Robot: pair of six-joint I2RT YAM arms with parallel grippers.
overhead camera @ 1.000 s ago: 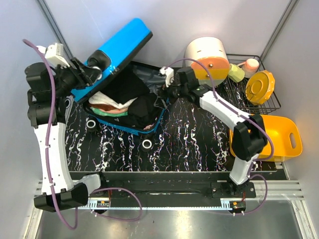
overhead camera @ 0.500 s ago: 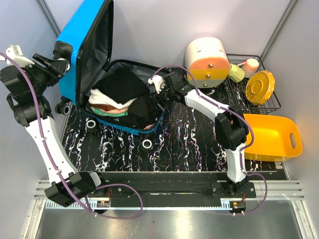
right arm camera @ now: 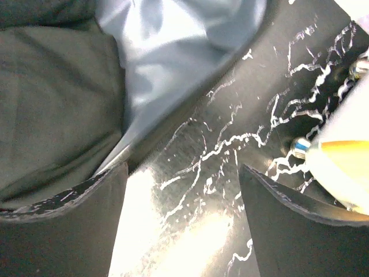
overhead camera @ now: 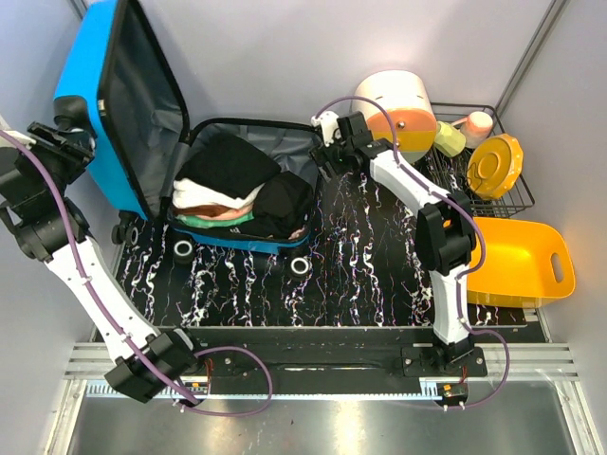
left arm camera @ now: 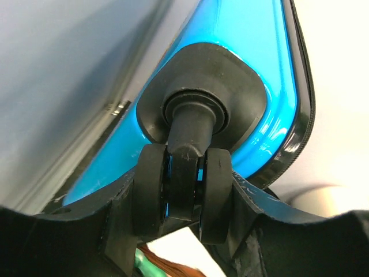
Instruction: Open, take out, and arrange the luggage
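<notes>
**Blue lid up, clothes waiting**

Upper left of the overhead frame, the luggage [overhead camera: 90, 95] lies open, its lid upright beside folded clothes [overhead camera: 232, 185]. The left end effector [overhead camera: 66, 142] is clamped on a lid wheel [left arm camera: 153, 184]. The right end effector [right arm camera: 183, 213], jaws apart, hovers over the worktop [overhead camera: 360, 256] at the case's right rim. I'd ease the lid down flat before letting go.
</notes>
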